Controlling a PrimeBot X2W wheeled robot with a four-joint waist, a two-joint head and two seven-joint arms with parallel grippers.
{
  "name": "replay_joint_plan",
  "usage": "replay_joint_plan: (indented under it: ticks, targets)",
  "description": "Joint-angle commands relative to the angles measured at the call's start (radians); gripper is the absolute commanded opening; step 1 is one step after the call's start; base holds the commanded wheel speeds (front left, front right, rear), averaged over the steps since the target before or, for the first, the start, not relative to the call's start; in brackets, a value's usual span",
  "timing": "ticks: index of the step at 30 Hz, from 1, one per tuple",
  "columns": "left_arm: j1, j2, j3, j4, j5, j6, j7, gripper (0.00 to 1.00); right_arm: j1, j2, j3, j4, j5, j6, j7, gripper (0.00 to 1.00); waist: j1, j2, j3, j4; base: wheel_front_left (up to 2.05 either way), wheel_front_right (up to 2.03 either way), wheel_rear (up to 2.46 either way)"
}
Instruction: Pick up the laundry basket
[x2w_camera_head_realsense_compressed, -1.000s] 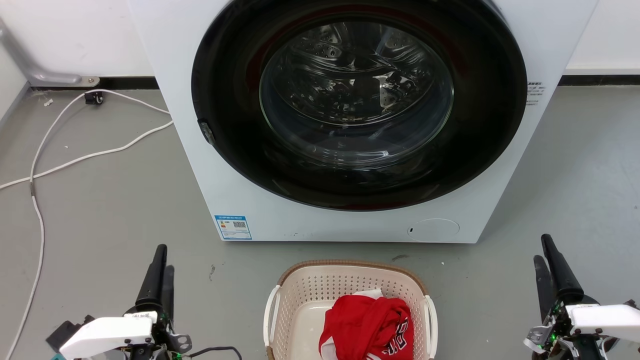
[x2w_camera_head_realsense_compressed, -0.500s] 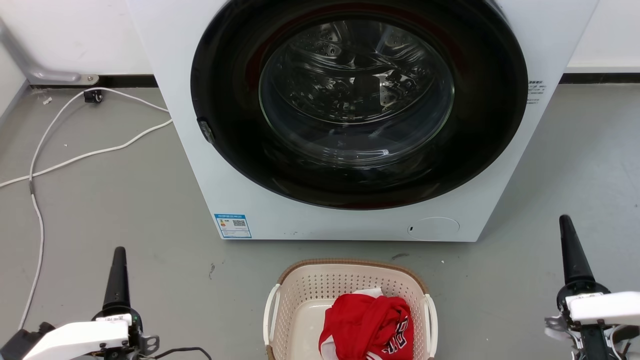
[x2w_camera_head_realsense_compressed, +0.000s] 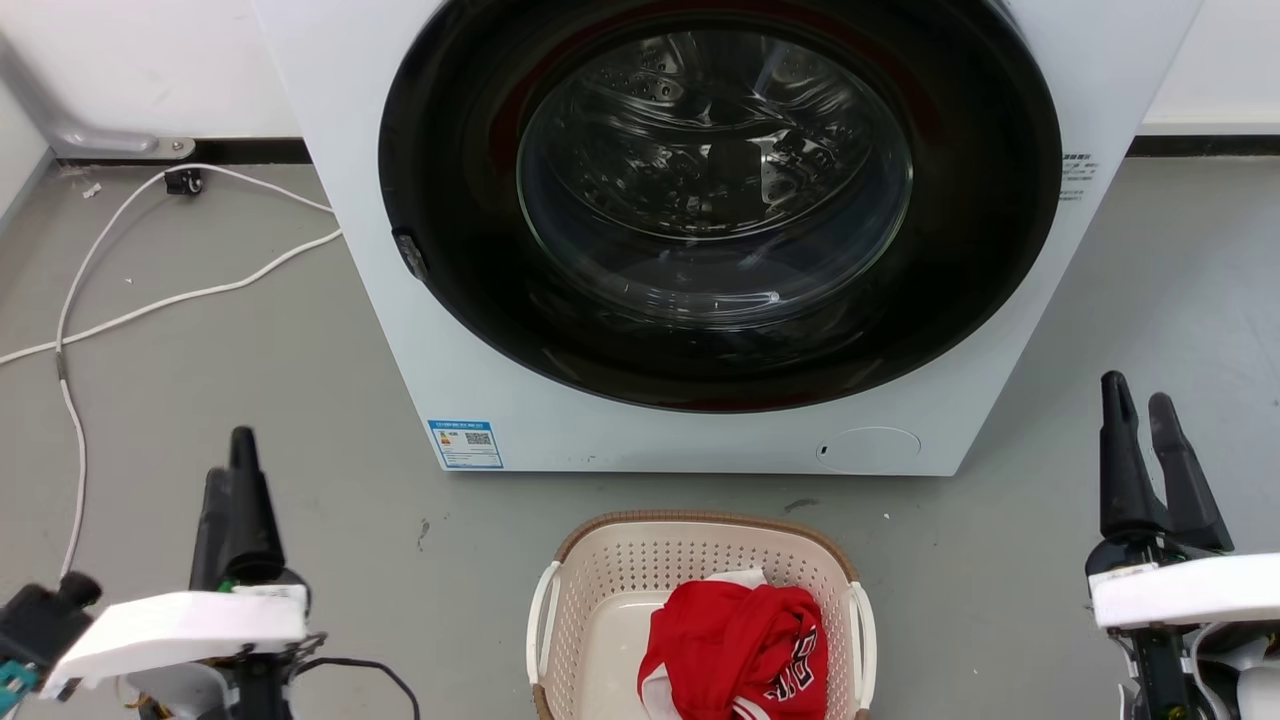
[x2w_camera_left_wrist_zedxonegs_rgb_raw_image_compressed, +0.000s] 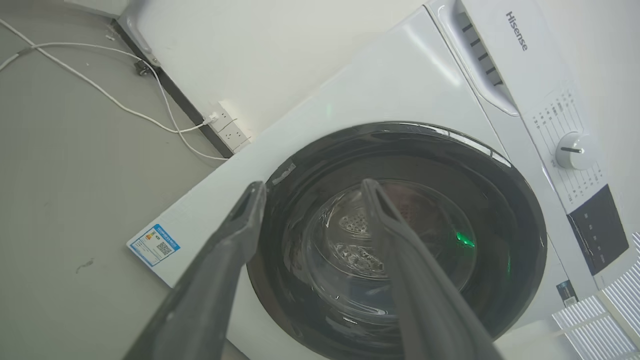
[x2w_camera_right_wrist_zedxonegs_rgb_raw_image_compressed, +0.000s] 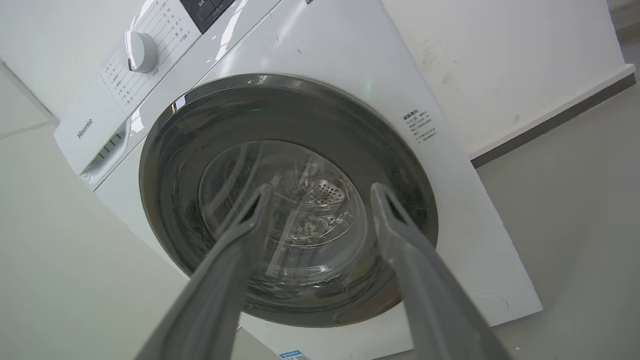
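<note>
Pretty much nothing of the actual pickup is done yet, as far as I can tell. The laundry basket (x2w_camera_head_realsense_compressed: 640, 575) sits on the grey floor at 6 o'clock in the head view, right in front of the washing machine (x2w_camera_head_realsense_compressed: 400, 300), which takes up everything around 12 o'clock. A red garment (x2w_camera_head_realsense_compressed: 735, 650) is bunched up inside it toward the right. The left gripper (x2w_camera_head_realsense_compressed: 228, 455) is at roughly 8 o'clock and the right gripper (x2w_camera_head_realsense_compressed: 1136, 390) at roughly 4 o'clock, both well apart from the basket and pointing up toward the machine, not at the handles. Both wrist views show the fingers spread with just air between them, so both are empty and holding nothing. My guess at what's left: swing each arm in toward the left handle (x2w_camera_head_realsense_compressed: 540, 625) and the right handle (x2w_camera_head_realsense_compressed: 865, 630), clamp on, then lift, so basically the whole job. As for writing, "Hisense" (x2w_camera_left_wrist_zedxonegs_rgb_raw_image_compressed: 516, 31) reads clearly on the machine's top panel in both wrist views, next to a dial (x2w_camera_left_wrist_zedxonegs_rgb_raw_image_compressed: 570, 150). There's a blue sticker (x2w_camera_head_realsense_compressed: 465, 444) with a QR code at the front's lower left, text too small to read. Same for the small print label (x2w_camera_head_realsense_compressed: 1070, 185) beside the door at 2 o'clock. The garment has dark lettering but it's too crumpled to make out.
</note>
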Motion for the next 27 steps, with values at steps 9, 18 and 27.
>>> replay_joint_plan:
  ticks: [9, 18, 27]
  targets:
    - [0.032, 0.004, -0.125, -0.083, 0.284, 0.012, -0.036, 1.00, 0.010, -0.002, 0.027, -0.062, -0.193, 0.002, -0.038, 1.00, 0.0000, 0.0000, 0.007, -0.003, 0.00, 0.00, 0.00]
    - [0.040, 0.010, -0.205, -0.116, 0.485, 0.040, -0.061, 1.00, 0.030, -0.002, 0.032, -0.058, -0.321, 0.002, -0.064, 1.00, 0.0000, 0.0000, 0.014, -0.006, 0.00, 0.00, 0.00]
    - [0.047, 0.056, -0.297, -0.128, 0.603, 0.099, -0.084, 1.00, 0.051, -0.002, 0.022, -0.018, -0.425, 0.002, -0.087, 1.00, 0.0000, 0.0000, 0.016, -0.008, 0.00, 0.00, 0.00]
